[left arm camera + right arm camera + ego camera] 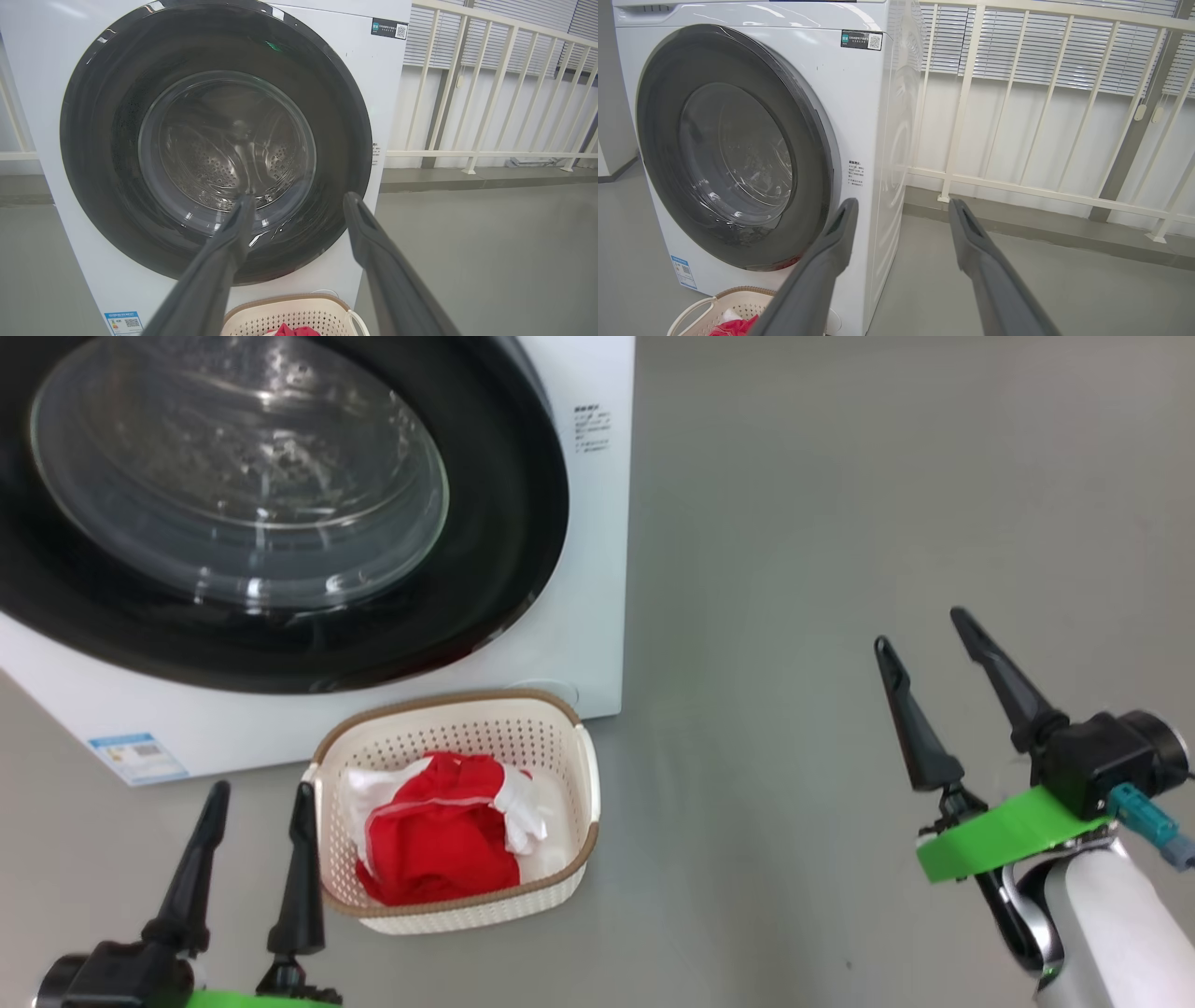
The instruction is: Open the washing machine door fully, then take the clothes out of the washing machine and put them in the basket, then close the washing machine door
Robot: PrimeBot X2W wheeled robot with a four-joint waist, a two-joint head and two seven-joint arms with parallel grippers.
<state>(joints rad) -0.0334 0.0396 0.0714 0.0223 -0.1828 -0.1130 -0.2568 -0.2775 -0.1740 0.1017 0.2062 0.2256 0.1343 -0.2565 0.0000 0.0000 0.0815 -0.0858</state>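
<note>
**Grey floor (822, 569), door (509, 523) shut, clothes (439, 845) in the basket (589, 775)**

The white washing machine (597, 616) stands on the floor with its round door closed. The basket sits right in front of it, with the red and white clothes inside. The left gripper (261, 791) is just beside the basket. The right gripper (920, 629) is well apart. Both have fingers spread wide and hold nothing.

Clothes (439, 845) in basket (471, 917), maybe against washer (590, 579)
</note>
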